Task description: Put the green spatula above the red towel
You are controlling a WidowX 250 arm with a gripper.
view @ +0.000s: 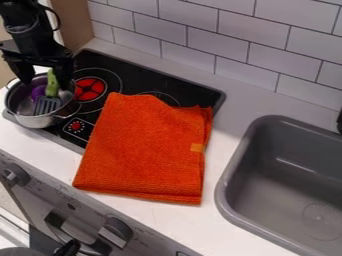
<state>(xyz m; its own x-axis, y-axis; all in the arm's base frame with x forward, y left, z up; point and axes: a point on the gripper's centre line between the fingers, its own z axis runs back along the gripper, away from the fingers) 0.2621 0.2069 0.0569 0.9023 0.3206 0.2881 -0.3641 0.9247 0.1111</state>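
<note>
Spatula: one, green-handled (52, 89), slotted head down inside the pot, handle upright
Hand: one (46, 82), fingers spread wide either side of the handle, pinching nothing; whether one brushes it, cannot tell
Pot: one, metal (37, 121), on the stove's left end
Purple thing: one (39, 92), in the pot beside the spatula
Stove: one, black (140, 77)
Towel: one, orange-red (143, 145), folded, partly over the stove, partly on the surface (234, 95)
Sink: one, grey (231, 175), right of the towel
</note>
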